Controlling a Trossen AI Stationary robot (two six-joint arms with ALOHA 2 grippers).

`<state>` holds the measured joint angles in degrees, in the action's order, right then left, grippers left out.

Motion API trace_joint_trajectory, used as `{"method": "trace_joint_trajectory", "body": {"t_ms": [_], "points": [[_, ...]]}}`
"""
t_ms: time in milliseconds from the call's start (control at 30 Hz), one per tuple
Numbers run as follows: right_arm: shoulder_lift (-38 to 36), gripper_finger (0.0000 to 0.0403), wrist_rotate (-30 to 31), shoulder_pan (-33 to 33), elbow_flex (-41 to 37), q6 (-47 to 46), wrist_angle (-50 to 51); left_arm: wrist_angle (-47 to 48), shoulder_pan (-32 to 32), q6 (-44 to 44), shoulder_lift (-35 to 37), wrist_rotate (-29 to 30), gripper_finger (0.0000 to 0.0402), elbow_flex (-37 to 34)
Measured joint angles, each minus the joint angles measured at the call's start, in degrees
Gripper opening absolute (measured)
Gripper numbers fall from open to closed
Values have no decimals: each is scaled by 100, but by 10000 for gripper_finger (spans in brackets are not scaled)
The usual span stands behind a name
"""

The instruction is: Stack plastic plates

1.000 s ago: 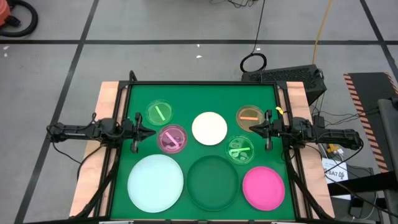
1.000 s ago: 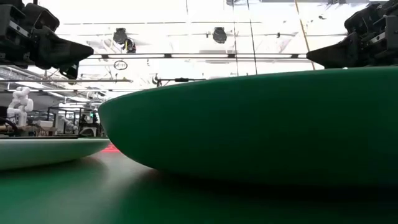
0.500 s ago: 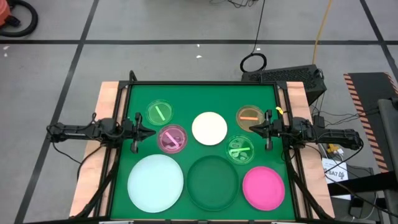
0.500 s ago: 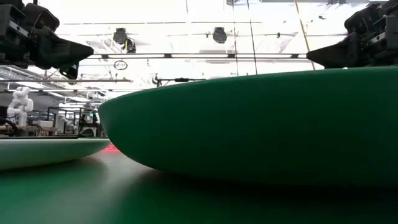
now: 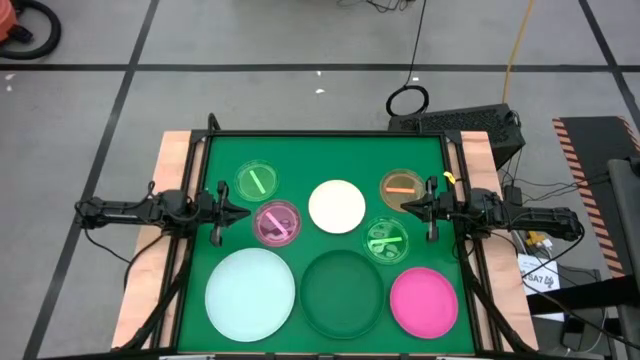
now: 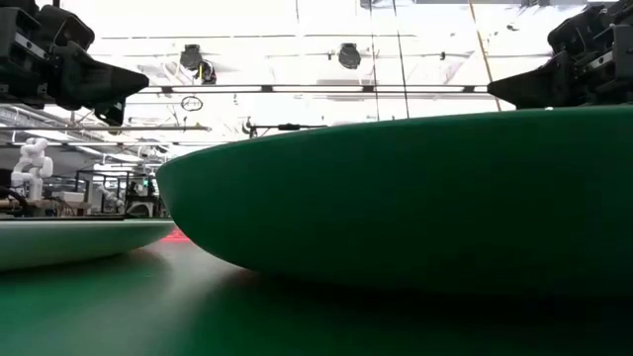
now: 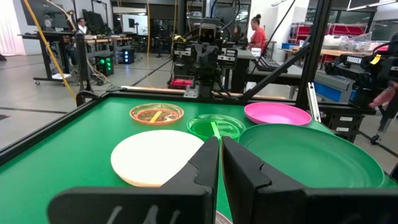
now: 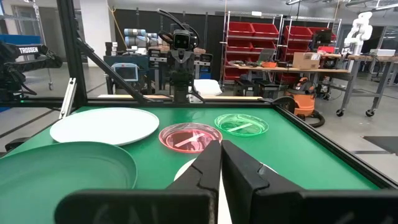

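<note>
Eight plates lie separately on the green table, none stacked. Near row, left to right: mint plate, dark green plate, pink plate. The cream plate sits at centre, farther back. Four small translucent dishes surround it: a green dish at far left, a purple dish just near and right of it, an orange dish at far right, and a second green dish nearer, between the cream plate and the pink plate. Each small dish shows a pale streak on its floor. Left gripper hangs at the left edge of the table, pointing inward, tips just beside the purple dish; in the left wrist view its fingers are pressed nearly together with only a thin slit between, holding nothing. Right gripper hangs at the right edge, pointing inward, tips over the near edge of the orange dish; in the right wrist view its fingers are likewise closed with only a slit, holding nothing. Low view: the dark green plate's rim fills most of the picture, the mint plate's edge lies to its left, and both arms are raised above the table. People stand in the room beyond, seen in the left wrist view.
</note>
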<state>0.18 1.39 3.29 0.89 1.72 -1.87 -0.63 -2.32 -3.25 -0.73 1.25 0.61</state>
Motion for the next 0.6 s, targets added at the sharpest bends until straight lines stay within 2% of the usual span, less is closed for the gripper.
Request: {"method": "trace_joint_trajectory", "body": {"t_ms": [300,467,600], "points": [[0,9,0,0,-2,12,0,0,1,0,0,-1,23,0],[1,9,7,2,-1,629,-39,-1,-1,0,0,0,23,-1],[1,9,48,2,188,375,-38,0,1,0,0,-1,23,0]]}}
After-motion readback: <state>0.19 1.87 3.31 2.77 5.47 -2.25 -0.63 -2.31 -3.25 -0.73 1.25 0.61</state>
